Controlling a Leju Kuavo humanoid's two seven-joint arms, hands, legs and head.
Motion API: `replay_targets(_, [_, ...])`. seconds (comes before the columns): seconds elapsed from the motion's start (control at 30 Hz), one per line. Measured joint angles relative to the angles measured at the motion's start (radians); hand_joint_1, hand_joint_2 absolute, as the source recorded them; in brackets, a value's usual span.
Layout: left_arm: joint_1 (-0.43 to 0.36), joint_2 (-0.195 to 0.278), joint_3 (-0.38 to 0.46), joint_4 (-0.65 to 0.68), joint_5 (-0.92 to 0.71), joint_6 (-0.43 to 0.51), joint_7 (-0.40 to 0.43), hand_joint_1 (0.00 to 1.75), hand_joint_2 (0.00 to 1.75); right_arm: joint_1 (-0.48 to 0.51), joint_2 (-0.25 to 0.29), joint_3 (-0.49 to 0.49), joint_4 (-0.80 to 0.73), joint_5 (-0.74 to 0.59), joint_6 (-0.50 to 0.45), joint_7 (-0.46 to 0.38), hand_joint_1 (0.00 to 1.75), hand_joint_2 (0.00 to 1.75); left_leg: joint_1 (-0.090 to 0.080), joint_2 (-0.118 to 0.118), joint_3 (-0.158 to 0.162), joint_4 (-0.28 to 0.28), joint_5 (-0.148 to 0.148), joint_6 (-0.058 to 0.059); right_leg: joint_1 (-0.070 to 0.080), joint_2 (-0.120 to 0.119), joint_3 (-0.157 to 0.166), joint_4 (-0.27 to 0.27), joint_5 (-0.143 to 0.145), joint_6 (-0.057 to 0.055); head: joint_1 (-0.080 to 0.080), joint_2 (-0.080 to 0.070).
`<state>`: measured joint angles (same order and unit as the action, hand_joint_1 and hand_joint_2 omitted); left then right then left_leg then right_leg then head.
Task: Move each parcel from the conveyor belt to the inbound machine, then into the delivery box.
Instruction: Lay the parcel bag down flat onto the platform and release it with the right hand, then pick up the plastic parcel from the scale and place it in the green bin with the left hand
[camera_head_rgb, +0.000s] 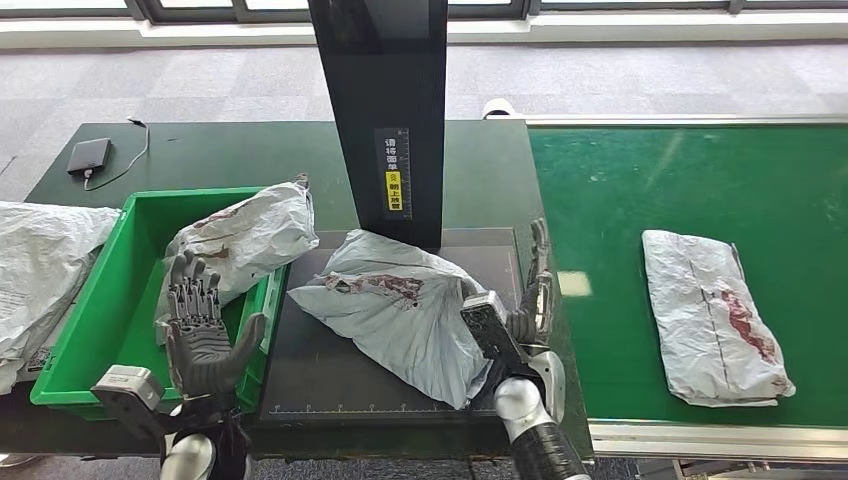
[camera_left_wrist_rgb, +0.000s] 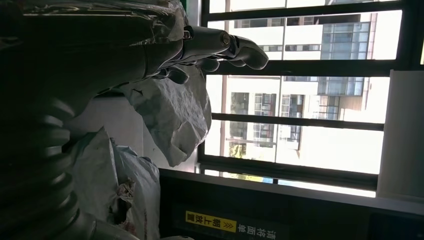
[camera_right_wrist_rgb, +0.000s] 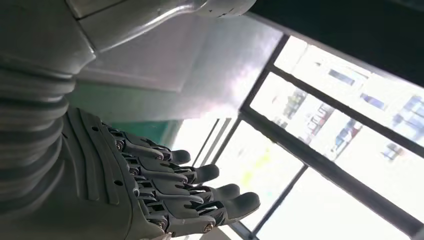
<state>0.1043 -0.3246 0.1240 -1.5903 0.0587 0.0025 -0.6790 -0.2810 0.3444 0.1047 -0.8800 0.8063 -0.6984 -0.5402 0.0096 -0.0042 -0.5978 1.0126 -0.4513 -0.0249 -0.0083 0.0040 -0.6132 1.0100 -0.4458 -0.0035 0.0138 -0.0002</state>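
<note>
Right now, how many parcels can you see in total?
4. One parcel lies on the green conveyor belt, one on the inbound machine's platform, one in the green box, one at the far left edge. Others may be hidden.

Looks like a parcel-sorting demo setup in an office building, probably: green conveyor belt, a black scanner post over a dark table, green bin, grey carpet tiles, big windows facing other buildings.
</note>
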Motion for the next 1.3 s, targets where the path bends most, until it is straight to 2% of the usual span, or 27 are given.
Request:
replay_targets(0.2, [-0.004, 0.001, -0.018, -0.002, -0.044, 0.008, 0.007, 0.0, 1.75, 0.067, -0.012, -0.072, -0.262, -0.113, -0.003, -0.118, 0.0, 1.75, 0.0, 0.0, 0.0, 0.0, 0.0, 0.0, 0.0, 0.0, -0.001, 0.0, 0.0, 0.0, 0.0, 0.0])
replay_targets(0.33, [-0.007, 0.003, -0.038, 0.0, -0.058, 0.008, 0.008, 0.0, 1.75, 0.092, -0.016, -0.103, -0.38, -0.136, -0.003, -0.139, 0.0, 1.75, 0.0, 0.004, 0.001, 0.0, -0.001, 0.0, 0.0, 0.002, -0.001, 0.0, 0.001, 0.0, 0.0, 0.0])
replay_targets(0.7, [-0.011, 0.004, -0.054, 0.004, -0.064, 0.008, 0.007, 0.0, 1.75, 0.115, -0.02, -0.133, -0.485, -0.14, -0.003, -0.14, 0.0, 1.75, 0.0, 0.005, 0.001, 0.0, -0.001, 0.0, 0.0, 0.003, -0.002, 0.0, 0.001, 0.0, 0.0, 0.0])
replay_targets(0.8, [-0.017, 0.005, -0.076, 0.004, -0.139, 0.002, -0.004, 0.0, 1.75, 0.12, -0.02, -0.136, -0.512, -0.161, -0.003, -0.15, 0.0, 1.75, 0.0, 0.005, 0.001, 0.001, -0.001, 0.0, 0.0, 0.003, -0.002, 0.0, 0.001, 0.0, 0.0, 0.0])
replay_targets(0.9, [-0.044, 0.009, -0.149, 0.012, -0.277, 0.015, 0.004, 0.0, 1.75, 0.125, -0.02, -0.136, -0.545, -0.176, -0.003, -0.157, 0.0, 1.75, -0.001, 0.005, 0.001, 0.001, -0.001, 0.0, -0.001, 0.003, -0.001, 0.0, 0.001, 0.0, 0.0, 0.0])
replay_targets(1.0, [-0.124, 0.015, -0.229, 0.08, -0.438, 0.114, 0.074, 0.0, 1.75, 0.125, -0.02, -0.13, -0.555, -0.177, -0.002, -0.154, 0.0, 1.75, -0.001, 0.004, 0.001, 0.001, -0.001, 0.0, -0.001, 0.002, -0.001, 0.0, 0.002, 0.001, 0.0, 0.0])
replay_targets(1.13, [-0.255, 0.012, -0.301, 0.288, -0.704, 0.33, 0.171, 0.0, 1.75, 0.128, -0.02, -0.121, -0.574, -0.173, -0.002, -0.154, 0.0, 1.75, -0.001, 0.004, 0.002, 0.001, 0.001, 0.001, -0.001, 0.002, 0.0, 0.0, 0.004, 0.001, 0.0, 0.0])
replay_targets(1.23, [-0.36, 0.0, -0.329, 0.495, -0.929, 0.52, 0.33, 0.0, 1.75, 0.136, -0.02, -0.115, -0.594, -0.172, -0.002, -0.155, 0.0, 1.75, -0.001, 0.004, 0.002, 0.001, 0.001, 0.001, -0.001, 0.002, 0.0, 0.0, 0.004, 0.001, 0.0, 0.0])
replay_targets(1.3, [-0.415, -0.006, -0.341, 0.626, -1.061, 0.606, 0.446, 0.0, 1.75, 0.14, -0.02, -0.114, -0.606, -0.174, -0.002, -0.155, 0.0, 1.75, -0.001, 0.005, 0.002, 0.001, 0.001, 0.001, -0.001, 0.003, 0.0, 0.0, 0.005, 0.001, 0.0, 0.0])
